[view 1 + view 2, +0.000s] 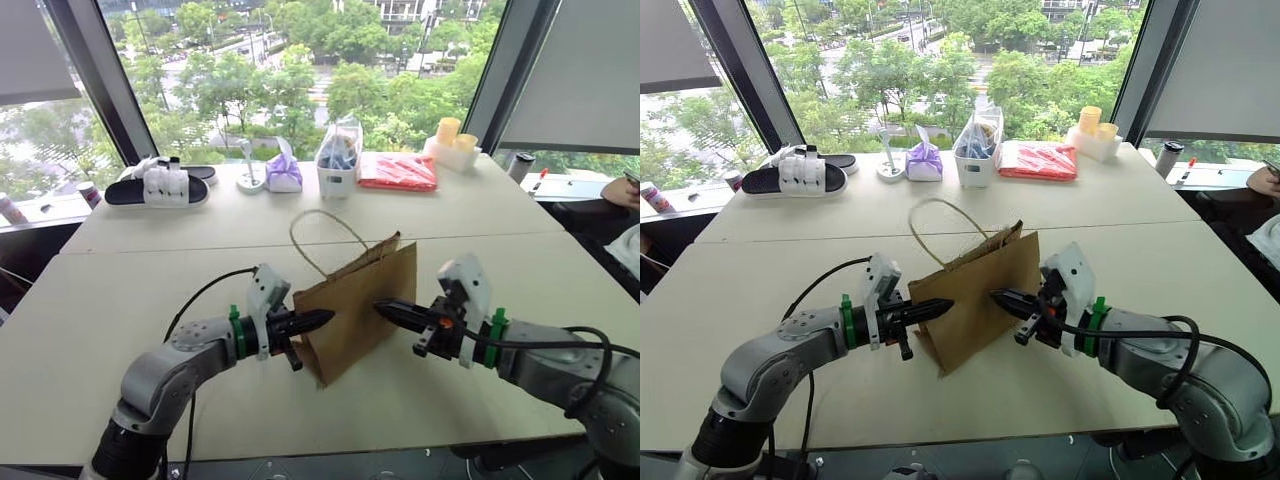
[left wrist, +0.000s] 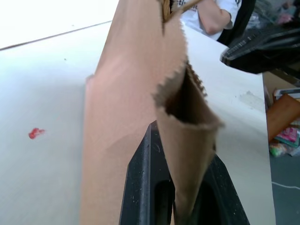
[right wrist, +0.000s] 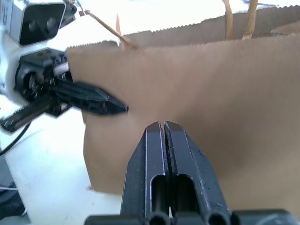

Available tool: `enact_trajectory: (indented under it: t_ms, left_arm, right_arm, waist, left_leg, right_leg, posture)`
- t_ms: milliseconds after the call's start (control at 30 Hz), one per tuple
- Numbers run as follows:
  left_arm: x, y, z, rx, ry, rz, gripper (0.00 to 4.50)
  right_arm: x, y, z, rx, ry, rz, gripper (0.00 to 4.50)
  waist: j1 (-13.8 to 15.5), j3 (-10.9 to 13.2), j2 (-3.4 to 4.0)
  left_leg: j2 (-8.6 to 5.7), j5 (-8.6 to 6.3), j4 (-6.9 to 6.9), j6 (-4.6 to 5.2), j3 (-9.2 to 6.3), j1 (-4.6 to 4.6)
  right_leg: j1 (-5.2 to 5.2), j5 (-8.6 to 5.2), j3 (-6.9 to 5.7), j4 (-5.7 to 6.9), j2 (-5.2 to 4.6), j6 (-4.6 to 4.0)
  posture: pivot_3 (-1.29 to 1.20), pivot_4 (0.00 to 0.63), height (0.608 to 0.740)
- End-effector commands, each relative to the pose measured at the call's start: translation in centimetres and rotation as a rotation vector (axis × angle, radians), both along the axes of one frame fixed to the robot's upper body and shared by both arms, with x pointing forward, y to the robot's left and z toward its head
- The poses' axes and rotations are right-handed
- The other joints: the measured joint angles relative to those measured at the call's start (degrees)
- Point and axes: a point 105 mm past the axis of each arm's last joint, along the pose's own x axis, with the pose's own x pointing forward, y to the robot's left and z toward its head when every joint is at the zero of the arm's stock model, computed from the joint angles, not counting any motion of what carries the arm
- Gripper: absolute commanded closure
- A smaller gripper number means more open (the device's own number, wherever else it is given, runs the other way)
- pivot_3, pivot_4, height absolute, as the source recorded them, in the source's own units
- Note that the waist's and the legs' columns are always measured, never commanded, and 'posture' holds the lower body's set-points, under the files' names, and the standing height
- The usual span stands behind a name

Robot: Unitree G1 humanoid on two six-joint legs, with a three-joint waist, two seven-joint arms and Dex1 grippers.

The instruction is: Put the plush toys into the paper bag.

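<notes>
The brown paper bag (image 1: 360,305) stands tilted at the middle of the table, with its twine handle (image 1: 325,215) looping up behind it. My left gripper (image 1: 318,321) is shut on the bag's left edge; in the left wrist view the folded paper (image 2: 187,122) runs down between the two black fingers. My right gripper (image 1: 385,311) is shut with nothing between its fingers (image 3: 164,140), its tip at the bag's right side. The plush toys are out of view.
Along the far edge by the window lie black-and-white sandals (image 1: 160,186), a purple tied pouch (image 1: 284,176), a clear bag of blue items (image 1: 338,160), a flat red packet (image 1: 398,172) and yellow cups (image 1: 450,134). A person's hand (image 1: 625,190) shows at the right.
</notes>
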Motion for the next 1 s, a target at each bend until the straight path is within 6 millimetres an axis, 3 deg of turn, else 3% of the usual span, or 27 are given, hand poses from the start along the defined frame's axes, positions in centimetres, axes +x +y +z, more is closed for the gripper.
enact_trajectory:
  t_ms: [33, 267, 433, 700, 800, 1000]
  left_arm:
    - [1.1, 0.6, 1.9, -0.009, -0.068, -0.085, 4.45]
    - [5.6, 1.8, 4.5, -0.05, -0.115, -0.351, 4.45]
    - [8.0, 1.5, 4.7, 0.024, -0.106, -0.471, 4.45]
    - [9.9, -0.4, 2.7, 0.228, -0.146, -0.475, 4.45]
    - [10.5, -0.3, 2.0, 0.306, -0.155, -0.429, 3.6]
    - [11.0, 0.6, 2.2, 0.32, -0.169, -0.381, 0.63]
  right_arm:
    - [-1.4, -1.8, 2.4, 0.005, -0.062, -0.013, 4.5]
    - [-1.5, -6.7, 4.4, -0.039, -0.076, -0.161, 4.5]
    - [-2.0, -6.9, 4.4, -0.053, -0.092, -0.194, 4.5]
    - [-2.6, -6.7, 3.8, -0.062, -0.105, -0.236, 4.5]
    - [-2.6, -6.4, 3.7, -0.06, -0.111, -0.239, 4.5]
    - [-2.5, -6.2, 3.1, -0.071, -0.102, -0.237, 4.5]
  waist:
    - [0.11, 0.0, -0.01]
    - [-0.11, 0.02, -0.04]
    - [-0.19, 0.05, -0.09]
    - [-0.25, 0.17, -0.29]
    - [-0.23, 0.2, -0.34]
    - [-0.19, 0.28, -0.48]
  left_leg:
    - [-0.06, 0.0, 0.02, 0.0, 0.0, 0.0]
    - [-0.2, 0.0, 0.04, 0.02, 0.05, 0.0]
    - [-0.23, -0.08, 0.05, 0.16, 0.07, -0.02]
    - [-0.26, -0.12, 0.06, 0.23, 0.05, -0.04]
    - [-0.25, -0.12, 0.09, 0.23, 0.04, -0.03]
    - [-0.26, -0.12, 0.13, 0.23, 0.02, -0.04]
  right_leg:
    - [0.02, 0.0, 0.0, -0.01, 0.0, 0.0]
    - [0.04, -0.01, -0.04, -0.02, 0.0, -0.01]
    - [0.04, 0.01, -0.06, -0.04, -0.03, 0.03]
    - [0.03, 0.0, -0.06, -0.05, -0.07, 0.08]
    - [0.03, 0.0, -0.06, -0.02, -0.07, 0.09]
    - [0.03, 0.02, -0.06, 0.01, -0.07, 0.15]
  posture:
    - [0.0, 0.15, 0.74]
    - [0.0, 0.15, 0.74]
    - [0.0, 0.15, 0.74]
    - [0.0, 0.15, 0.74]
    - [0.0, 0.15, 0.74]
    - [0.0, 0.15, 0.74]
